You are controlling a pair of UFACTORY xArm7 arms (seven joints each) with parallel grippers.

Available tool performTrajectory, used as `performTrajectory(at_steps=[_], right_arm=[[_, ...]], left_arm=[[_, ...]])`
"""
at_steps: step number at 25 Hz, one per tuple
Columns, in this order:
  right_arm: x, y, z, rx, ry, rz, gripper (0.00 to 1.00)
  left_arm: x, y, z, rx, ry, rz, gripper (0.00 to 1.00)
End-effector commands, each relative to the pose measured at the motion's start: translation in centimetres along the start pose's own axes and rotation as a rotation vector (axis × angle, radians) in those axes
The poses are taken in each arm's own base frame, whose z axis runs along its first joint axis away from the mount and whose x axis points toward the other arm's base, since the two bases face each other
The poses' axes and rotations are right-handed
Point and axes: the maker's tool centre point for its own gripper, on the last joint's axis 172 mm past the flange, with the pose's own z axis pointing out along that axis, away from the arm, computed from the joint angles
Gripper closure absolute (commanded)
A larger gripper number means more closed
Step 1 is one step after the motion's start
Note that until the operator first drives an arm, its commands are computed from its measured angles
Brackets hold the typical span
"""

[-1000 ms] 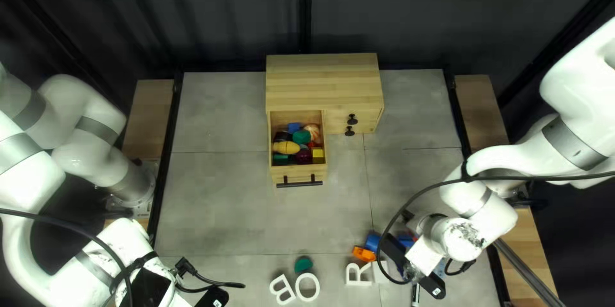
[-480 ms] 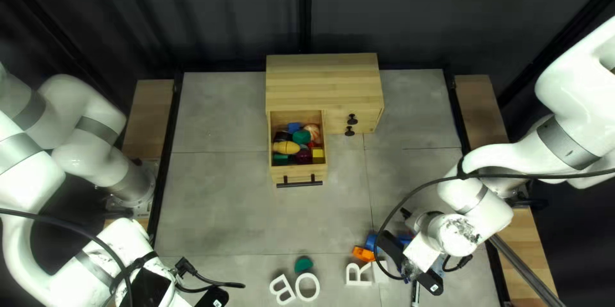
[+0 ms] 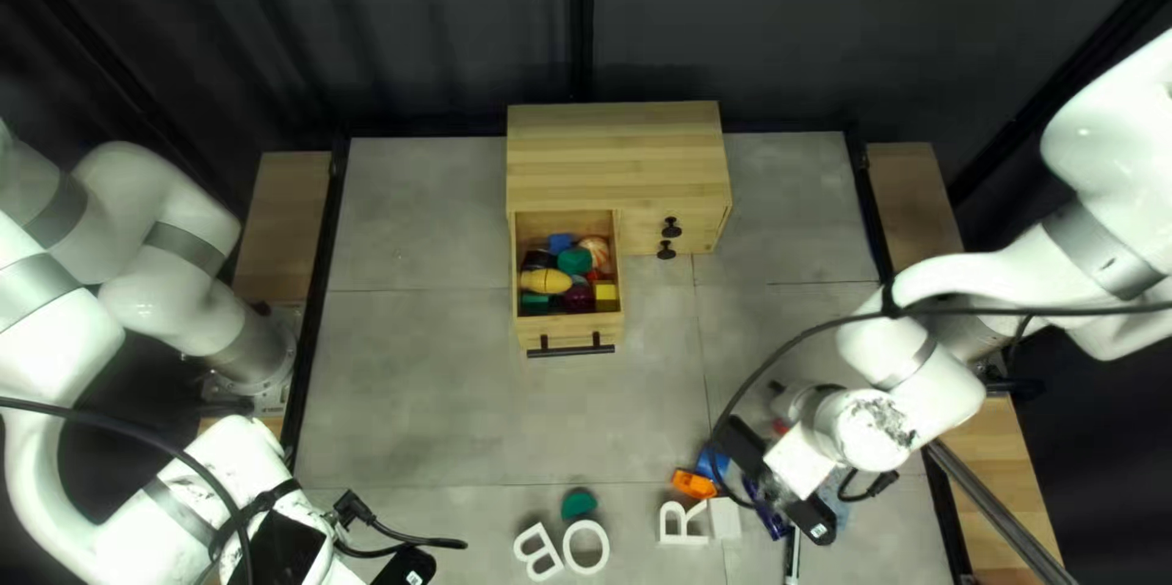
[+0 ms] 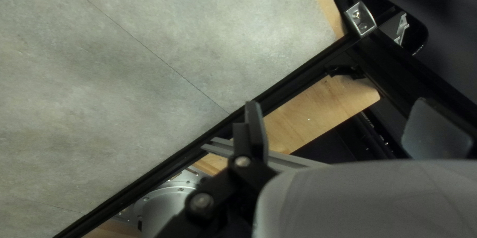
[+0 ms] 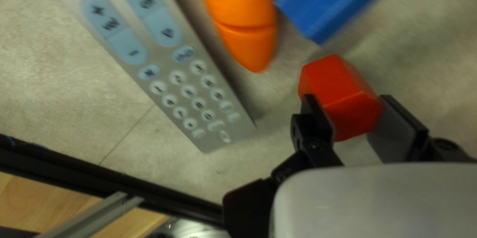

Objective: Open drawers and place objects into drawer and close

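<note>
1. Right gripper [image 3: 800,465]: fingers partly apart, closed on the red block [image 5: 340,94], one on each side, block tilted.
2. Left gripper [image 3: 403,567]: at table's near left. In the left wrist view the left gripper [image 4: 345,128] has its fingers wide apart, nothing held, over the black table rail [image 4: 293,81].
3. Open drawer [image 3: 571,330]: pulled out at left of the wooden cabinet [image 3: 617,158], holds mixed toys [image 3: 546,281], reaching near the rim. Fronts with black knobs [image 3: 672,227] closed.
4. Room: grey tabletop [image 3: 415,390] shows between drawer and near-side items, and on both sides of cabinet. Red block well apart from drawer.
5. Ahead of right gripper: carrot toy [image 5: 243,14], blue block [image 5: 325,2] just beside it. Remote [image 5: 198,99] beside the carrot toy, one end toward the table edge.
6. Writing: white letters B [image 3: 537,551], O [image 3: 586,547], R [image 3: 681,523], turned various ways. Remote buttons carry small marks.
7. Green piece [image 3: 579,503] just above O in top left view; white block [image 3: 725,518] beside R.
8. Hard to see: remote mostly under right gripper in top left view, far end cut off in right wrist view; drawer's lower layer hidden.
</note>
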Motion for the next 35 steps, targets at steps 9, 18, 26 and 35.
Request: performTrajectory(at_steps=[9, 18, 26, 35], right_arm=[[5.5, 16.4, -8.6, -0.193, 0.121, 0.342, 1.0], [10.3, 25.6, -7.7, -0.254, 0.264, 0.365, 1.0], [12.2, 27.1, -6.3, -0.248, 0.267, 0.384, 0.0], [6.9, 17.8, -6.9, -0.191, 0.123, 0.623, 0.0]], left_arm=[[0.0, 0.0, 0.0, 0.0, 0.0, 0.0, 0.0], [0.0, 0.0, 0.0, 0.0, 0.0, 0.0, 0.0], [0.0, 0.0, 0.0, 0.0, 0.0, 0.0, 0.0], [0.0, 0.0, 0.0, 0.0, 0.0, 0.0, 0.0]])
